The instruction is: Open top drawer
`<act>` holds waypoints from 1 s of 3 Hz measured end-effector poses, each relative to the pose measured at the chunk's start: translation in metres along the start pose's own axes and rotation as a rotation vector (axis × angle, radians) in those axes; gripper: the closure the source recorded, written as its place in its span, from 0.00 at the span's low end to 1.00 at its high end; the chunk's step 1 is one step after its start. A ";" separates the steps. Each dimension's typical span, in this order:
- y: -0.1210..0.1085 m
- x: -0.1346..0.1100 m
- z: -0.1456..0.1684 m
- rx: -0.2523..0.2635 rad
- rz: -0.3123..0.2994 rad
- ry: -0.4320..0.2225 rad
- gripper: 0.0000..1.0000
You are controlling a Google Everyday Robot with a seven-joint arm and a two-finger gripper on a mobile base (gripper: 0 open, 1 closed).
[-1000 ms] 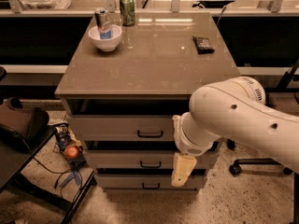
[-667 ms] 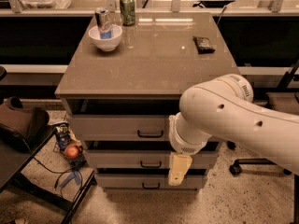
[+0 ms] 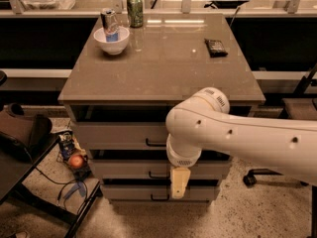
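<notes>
Below and just right of the handle [image 3: 154, 144] on the top drawer [image 3: 114, 133], the claw [image 3: 180, 182], open or closed I cannot tell, has slid left nearer that handle, while the drawer itself looks shut under the worktop [image 3: 163, 68], so grasping probably comes next.

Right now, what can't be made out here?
In the camera view:
Right half of the wide grey-taupe top drawer and part of its dark wire handle: hidden by the white robot arm.
Parts of the two lower drawer fronts: covered by the beige end effector hanging before them.
Arm's base: cut off by the right edge.
Print on the small dark packet: too small.
</notes>
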State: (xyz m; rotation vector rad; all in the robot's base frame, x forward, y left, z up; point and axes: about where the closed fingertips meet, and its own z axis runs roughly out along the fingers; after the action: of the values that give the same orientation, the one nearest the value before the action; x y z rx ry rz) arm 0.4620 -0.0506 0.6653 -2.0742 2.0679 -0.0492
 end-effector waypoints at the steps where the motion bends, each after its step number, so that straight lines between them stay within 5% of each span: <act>1: -0.004 -0.003 0.028 -0.018 -0.026 0.023 0.00; 3: -0.008 -0.022 0.068 -0.047 -0.067 -0.004 0.00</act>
State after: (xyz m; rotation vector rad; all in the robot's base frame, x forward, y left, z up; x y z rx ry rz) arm 0.4815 -0.0201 0.6035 -2.1685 2.0159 -0.0062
